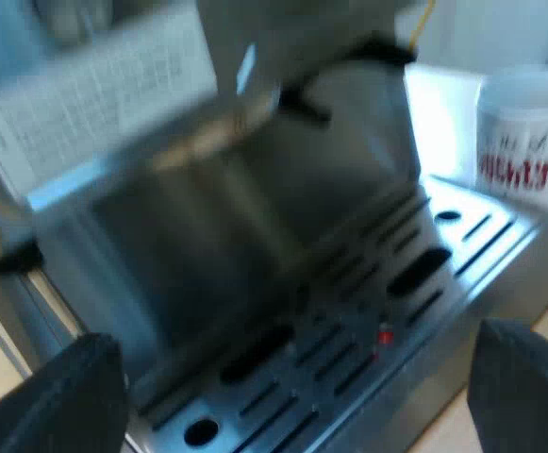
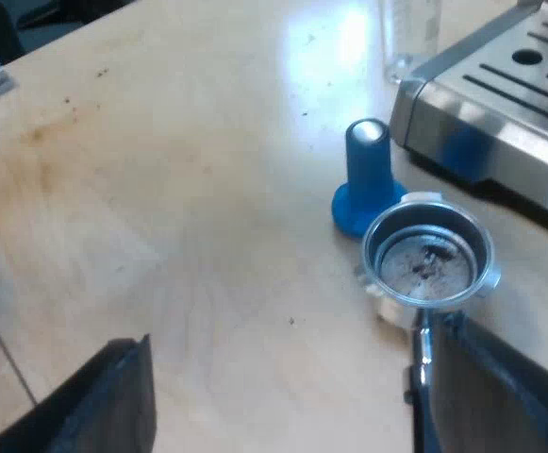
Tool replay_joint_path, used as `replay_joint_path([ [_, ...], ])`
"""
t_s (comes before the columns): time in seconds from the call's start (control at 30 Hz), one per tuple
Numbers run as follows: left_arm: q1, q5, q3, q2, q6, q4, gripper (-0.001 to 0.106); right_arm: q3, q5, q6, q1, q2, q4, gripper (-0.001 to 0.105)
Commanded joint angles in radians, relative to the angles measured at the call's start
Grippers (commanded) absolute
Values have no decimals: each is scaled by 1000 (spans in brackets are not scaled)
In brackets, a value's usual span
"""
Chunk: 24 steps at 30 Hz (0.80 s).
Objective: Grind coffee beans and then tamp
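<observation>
pale wood tabletop (image 2: pixel 160 189), faintly stained. blue tamper (image 2: pixel 366 179) just beside metal holder (image 2: pixel 429 255), at its 11 o'clock. left pincer (image 1: pixel 297 363), right pincer (image 2: pixel 288 354): both spread wide, empty.

Nothing reads cleanly. The white mug (image 1: pixel 526 132) beside the espresso machine (image 1: pixel 255 245) has red lettering on its side, too smeared to make out. The pale sheet (image 1: pixel 104 94) on the machine's upper front carries fine printed rows, also illegible.
</observation>
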Motion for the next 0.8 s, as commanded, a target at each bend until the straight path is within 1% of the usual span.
replay_joint_path([
  [0.03, -2, 5, -13, -65, -10, 59, 78, -63, -12, 6, -2, -7, 120, 63],
  [0.07, -2, 5, -43, -120, -10, 162, 78, -92, -12, 6, -1, -7, 178, 63],
  [0.1, -2, 5, -65, -146, -10, 222, 78, -115, -12, 12, -1, -7, 217, 63],
  [0.2, -2, 5, -108, -175, -10, 308, 78, -152, -12, 33, -1, -7, 270, 63],
  [0.27, -2, 5, -167, -190, -14, 376, 78, -200, 7, 34, -1, -7, 329, 63],
  [0.3, -2, 5, -193, -190, -24, 395, 78, -221, 23, 34, -1, -7, 360, 63],
  [0.33, -2, 5, -201, -190, -33, 403, 78, -227, 28, 34, -5, -7, 368, 63],
  [0.37, -2, 5, -226, -190, -68, 412, 78, -245, 31, 40, -17, -7, 394, 63],
  [0.43, -2, 5, -259, -190, -111, 422, 78, -272, 23, 66, -55, -7, 435, 63],
  [0.53, -2, 5, -302, -190, -150, 443, 78, -316, -11, 70, -135, -7, 503, 63],
  [0.6, -2, -3, -325, -190, -180, 443, 78, -352, -76, 70, -231, -7, 551, 63],
  [0.63, -2, -4, -329, -190, -183, 445, 78, -357, -82, 70, -258, -7, 559, 63],
  [0.7, 2, -14, -347, -190, -185, 464, 78, -389, -148, 46, -361, -7, 604, 63],
  [0.73, 5, -16, -352, -190, -185, 470, 78, -396, -164, 39, -377, -7, 614, 63],
  [0.8, 34, -31, -367, -190, -185, 520, 78, -418, -205, 14, -475, -7, 646, 63],
])
